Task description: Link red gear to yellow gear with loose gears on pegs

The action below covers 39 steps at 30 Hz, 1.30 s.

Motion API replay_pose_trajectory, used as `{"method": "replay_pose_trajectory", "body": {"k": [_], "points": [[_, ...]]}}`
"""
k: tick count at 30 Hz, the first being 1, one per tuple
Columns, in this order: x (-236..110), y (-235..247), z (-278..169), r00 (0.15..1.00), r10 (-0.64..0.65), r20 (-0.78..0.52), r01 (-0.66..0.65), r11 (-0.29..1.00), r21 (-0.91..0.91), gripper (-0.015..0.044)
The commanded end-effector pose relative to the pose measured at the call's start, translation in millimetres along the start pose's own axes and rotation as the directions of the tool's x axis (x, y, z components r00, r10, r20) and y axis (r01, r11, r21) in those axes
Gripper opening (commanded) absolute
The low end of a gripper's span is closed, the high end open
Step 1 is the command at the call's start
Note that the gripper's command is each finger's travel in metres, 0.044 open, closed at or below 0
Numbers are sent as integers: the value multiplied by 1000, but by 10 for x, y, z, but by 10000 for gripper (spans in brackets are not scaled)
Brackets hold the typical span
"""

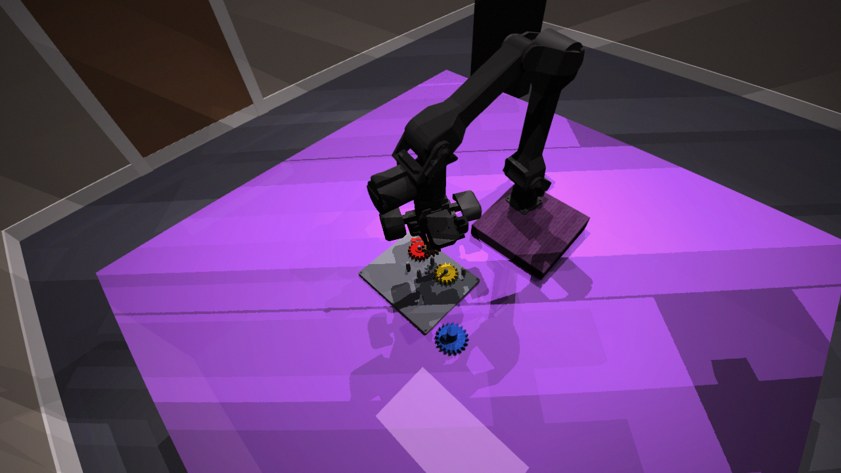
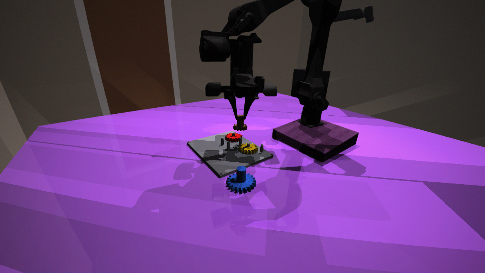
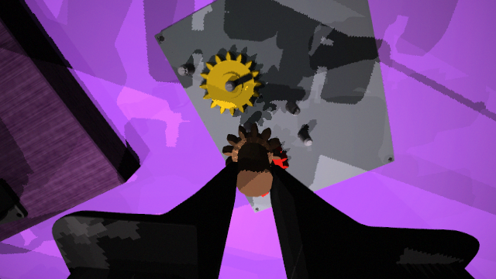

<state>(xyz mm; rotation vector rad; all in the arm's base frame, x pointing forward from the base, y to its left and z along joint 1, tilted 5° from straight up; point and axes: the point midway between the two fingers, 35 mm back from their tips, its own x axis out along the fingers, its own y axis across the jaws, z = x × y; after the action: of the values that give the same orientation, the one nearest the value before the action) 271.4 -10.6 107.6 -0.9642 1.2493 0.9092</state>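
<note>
- Jaws of the gripper (image 1: 431, 247) (image 2: 240, 117) (image 3: 253, 167) are closed on the upright stem of a brown gear (image 1: 433, 252) (image 2: 240, 126) (image 3: 253, 133), one finger each side.
- Brown gear hangs above the grey board (image 1: 382, 273) (image 2: 203, 144) (image 3: 349, 132), teeth below the fingertips, not on a peg.
- Red gear (image 1: 416, 249) (image 2: 232, 137) (image 3: 280, 162) sits on a peg toward the board's far corner in the exterior view; the wrist view shows only part of it.
- Yellow gear (image 1: 445, 274) (image 2: 248, 149) (image 3: 229, 94) sits on another of the board's pegs.
- Bare peg (image 1: 431, 261) (image 2: 240, 140) stands on the board between those two gears; three other bare pegs stand on the board.
- Blue gear (image 1: 451, 338) (image 2: 240, 183) stands on the table, stem up, near the board's front corner in the exterior view.
- Wooden base (image 1: 580, 219) (image 2: 349, 135) (image 3: 58, 116), bearing the arm, lies beside the board, apart from it.
</note>
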Motion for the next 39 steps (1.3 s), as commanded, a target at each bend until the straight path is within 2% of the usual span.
{"method": "replay_pose_trajectory", "body": {"k": [1,39], "points": [[5,12,-1,1000,4,2,-4,1000,-4,0],[26,11,2,1000,4,2,-4,999,-35,0]]}}
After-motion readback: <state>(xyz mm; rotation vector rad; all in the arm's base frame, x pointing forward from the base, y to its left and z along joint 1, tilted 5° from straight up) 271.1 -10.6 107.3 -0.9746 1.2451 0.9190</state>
